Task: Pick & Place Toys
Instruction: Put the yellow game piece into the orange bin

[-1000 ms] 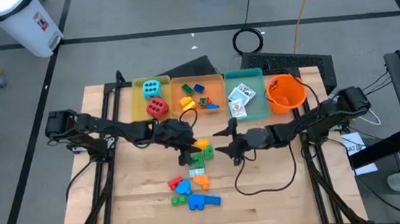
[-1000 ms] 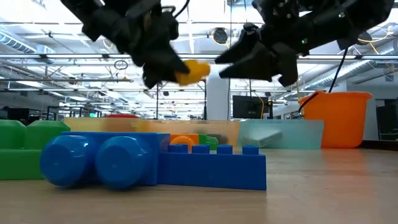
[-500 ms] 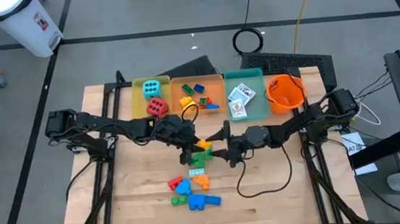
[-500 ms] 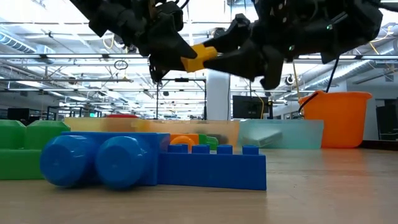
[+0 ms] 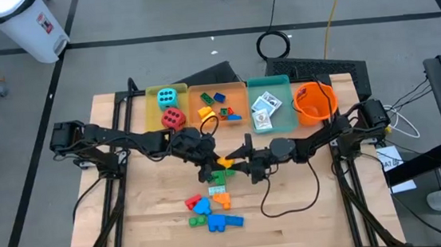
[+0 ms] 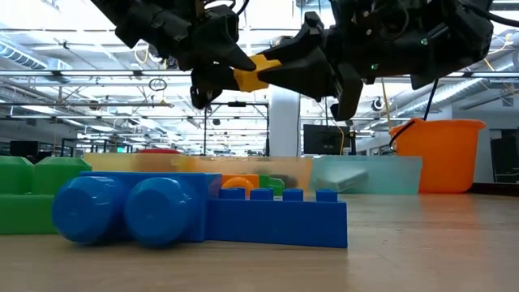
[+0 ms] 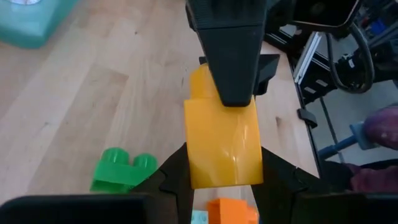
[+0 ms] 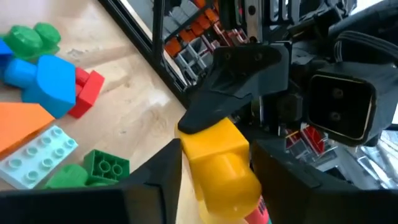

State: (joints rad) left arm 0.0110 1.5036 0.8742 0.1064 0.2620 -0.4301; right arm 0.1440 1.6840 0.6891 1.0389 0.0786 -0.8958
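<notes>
A yellow brick (image 5: 225,162) hangs in the air over the middle of the table, between my two grippers. My left gripper (image 5: 214,162) comes from the table's left and is shut on one end of it. My right gripper (image 5: 237,164) comes from the right and is closing on the other end. In the low view the yellow brick (image 6: 253,71) sits high above the table between the two sets of dark fingers. Below it, a green brick (image 5: 219,176) and a cluster of blue, red and orange bricks (image 5: 212,210) lie on the wood. My left gripper pinches the brick's end nearer the table's left (image 7: 202,171) between its two fingers. The fingers come from the table's left, slanting a little downward. The brick is lifted clear of the table. My right gripper is closing on the brick's opposite end (image 8: 202,168) with its two fingers, which stand on either side of it. The fingers come about level from the table's right. The brick spans the gap between both grippers, clear of the table.
Along the far edge stand a yellow tray (image 5: 153,107) with a cyan die (image 5: 167,97) and a red die (image 5: 173,117), an orange tray (image 5: 239,98) with bricks, a teal tray (image 5: 285,114) with card packs (image 5: 264,104), and an orange bucket (image 5: 315,104).
My right gripper has moved toward the table's left, up to the yellow brick held by my left gripper, has rolled, and is closing on the brick's free end. The brick stays in the air, turned a little in my left gripper.
</notes>
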